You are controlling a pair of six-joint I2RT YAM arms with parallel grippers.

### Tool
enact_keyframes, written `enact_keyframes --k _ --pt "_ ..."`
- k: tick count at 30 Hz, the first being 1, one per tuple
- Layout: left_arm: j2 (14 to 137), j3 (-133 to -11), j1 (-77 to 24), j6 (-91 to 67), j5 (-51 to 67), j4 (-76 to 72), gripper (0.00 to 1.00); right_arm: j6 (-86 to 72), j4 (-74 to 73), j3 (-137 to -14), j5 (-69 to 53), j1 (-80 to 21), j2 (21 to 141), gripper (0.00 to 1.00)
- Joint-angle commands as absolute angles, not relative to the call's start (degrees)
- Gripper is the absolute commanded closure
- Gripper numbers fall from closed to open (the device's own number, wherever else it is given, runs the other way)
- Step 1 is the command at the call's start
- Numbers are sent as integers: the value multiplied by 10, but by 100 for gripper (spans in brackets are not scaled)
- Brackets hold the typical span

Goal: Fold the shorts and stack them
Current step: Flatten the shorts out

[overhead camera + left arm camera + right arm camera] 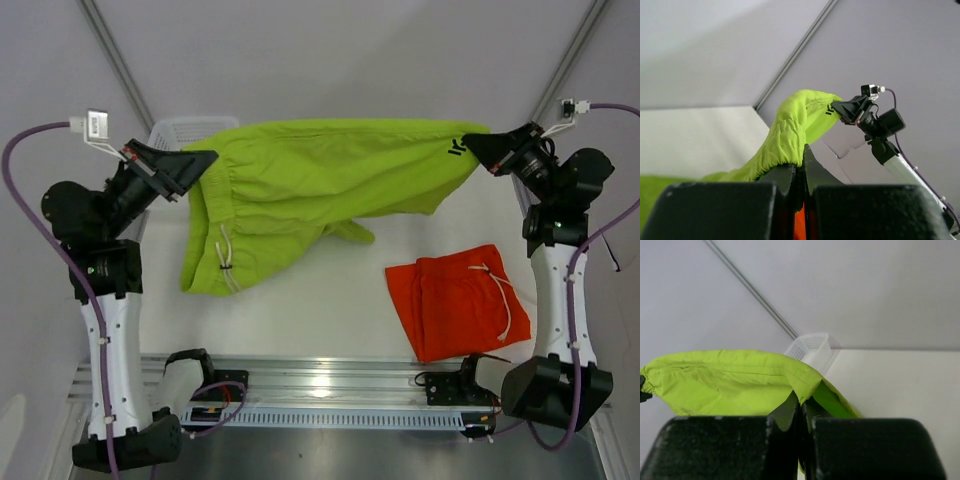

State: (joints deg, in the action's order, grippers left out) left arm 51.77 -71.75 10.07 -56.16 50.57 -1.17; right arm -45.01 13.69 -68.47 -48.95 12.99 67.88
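Note:
The lime green shorts (320, 175) hang stretched between both arms above the table, sagging in the middle, with the white drawstring dangling at the lower left. My left gripper (205, 160) is shut on the elastic waistband corner (790, 145). My right gripper (475, 145) is shut on a hem corner (812, 382) beside the small dark logo (457, 148). The orange shorts (460, 300) lie folded flat on the table at the front right, their white drawstring on top.
A white mesh basket (180, 130) stands at the back left behind the left gripper, also visible as the basket (812, 347) in the right wrist view. A metal rail (330, 385) with both arm bases runs along the near edge.

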Motion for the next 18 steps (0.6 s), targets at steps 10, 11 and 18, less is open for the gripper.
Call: enact_keyframes --k 10,11,18 --pt "490 -821 181 -793 595 -145 100 -378 26 -813 -414 134 486 100" --pt "490 -824 181 -799 595 -151 100 -368 4 -823 -410 134 482 100" --pt "512 -895 181 -760 580 -99 100 -336 -38 -847 -368 134 463 100"
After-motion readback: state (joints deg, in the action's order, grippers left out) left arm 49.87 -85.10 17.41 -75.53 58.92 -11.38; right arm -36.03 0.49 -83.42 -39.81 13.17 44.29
